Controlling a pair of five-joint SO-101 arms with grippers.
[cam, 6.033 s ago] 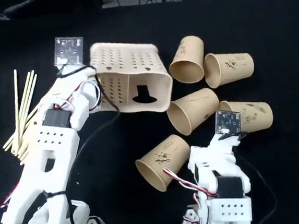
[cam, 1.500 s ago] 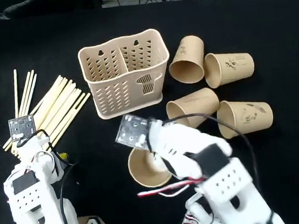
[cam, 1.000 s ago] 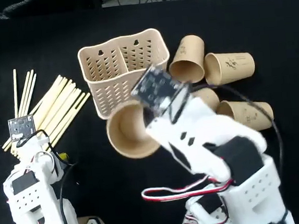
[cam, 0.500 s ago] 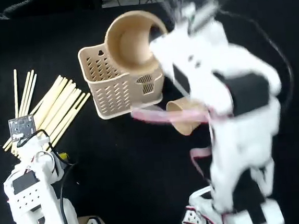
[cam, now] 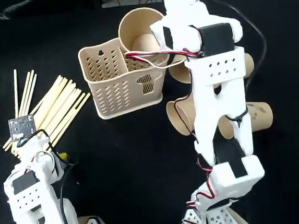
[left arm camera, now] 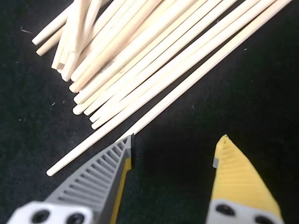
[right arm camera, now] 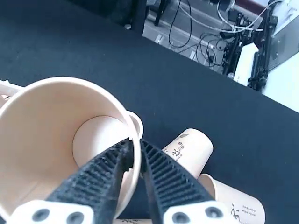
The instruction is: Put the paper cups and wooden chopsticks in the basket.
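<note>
The beige perforated basket (cam: 120, 80) stands upright on the black table. My right gripper (right arm camera: 135, 142) is shut on the rim of a paper cup (right arm camera: 65, 149). That cup (cam: 140, 31) hangs mouth-up and tilted over the basket's far right corner. Four more cups (cam: 181, 117) (cam: 257, 115) (cam: 247, 64) lie on their sides to the right of the basket, partly behind the right arm. Wooden chopsticks (cam: 52, 107) lie fanned out left of the basket. My left gripper (left arm camera: 177, 140) is open just short of the chopsticks' (left arm camera: 154, 60) ends, with nothing between its fingers.
Two lying cups (right arm camera: 189, 144) (right arm camera: 233, 205) appear to the right of the held one in the right wrist view. The right arm (cam: 219, 95) stretches over the table's right half. Cables and equipment stand beyond the table's far edge (right arm camera: 205, 51).
The right arm picked a cup up from in front of the basket and carried it up and back over the basket. Over the last 1.5 seconds the left arm has kept still by the chopsticks.
</note>
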